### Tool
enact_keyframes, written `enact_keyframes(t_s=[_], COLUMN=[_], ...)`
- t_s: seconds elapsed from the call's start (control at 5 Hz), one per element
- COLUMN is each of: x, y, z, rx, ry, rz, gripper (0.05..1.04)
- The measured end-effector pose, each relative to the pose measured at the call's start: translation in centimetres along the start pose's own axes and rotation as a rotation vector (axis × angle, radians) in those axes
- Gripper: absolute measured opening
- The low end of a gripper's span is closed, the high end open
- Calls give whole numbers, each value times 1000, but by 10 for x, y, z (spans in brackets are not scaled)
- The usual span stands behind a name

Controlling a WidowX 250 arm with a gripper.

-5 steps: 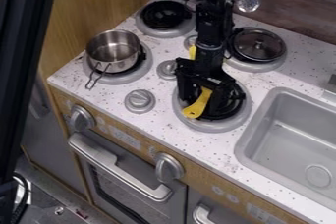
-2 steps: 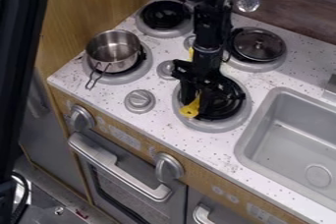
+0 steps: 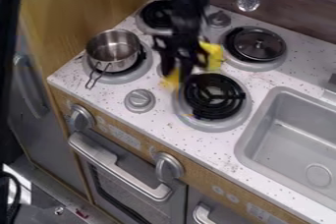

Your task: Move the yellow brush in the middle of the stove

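Clamping its jaws on the yellow brush [image 3: 213, 56], your gripper [image 3: 176, 74] hangs over the middle of the stovetop [image 3: 160, 118]. The brush's yellow part sticks out toward seven o'clock; you cannot tell whether it touches the surface. From your gripper, the front burner [image 3: 233, 98] lies at four o'clock, the metal pot [image 3: 113, 53] at ten and the lidded pan [image 3: 259, 45] at two. At seven, you have pale labels [image 3: 123, 137] on the wooden front panel [image 3: 203, 175], too small to read.
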State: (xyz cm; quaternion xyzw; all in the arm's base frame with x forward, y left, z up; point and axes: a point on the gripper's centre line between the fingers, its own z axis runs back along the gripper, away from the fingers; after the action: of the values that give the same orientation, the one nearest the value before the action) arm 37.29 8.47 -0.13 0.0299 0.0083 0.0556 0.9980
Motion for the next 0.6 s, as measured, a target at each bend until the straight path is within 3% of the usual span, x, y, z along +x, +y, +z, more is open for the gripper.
enact_keyframes(t_s=[0.2,0.4,0.6], x=[34,62,85], y=[37,61,66], z=[17,0,-22], rx=[-24,-55,-74], ry=[-55,-42,-1], rz=[88,138,107], gripper=[412,412,412])
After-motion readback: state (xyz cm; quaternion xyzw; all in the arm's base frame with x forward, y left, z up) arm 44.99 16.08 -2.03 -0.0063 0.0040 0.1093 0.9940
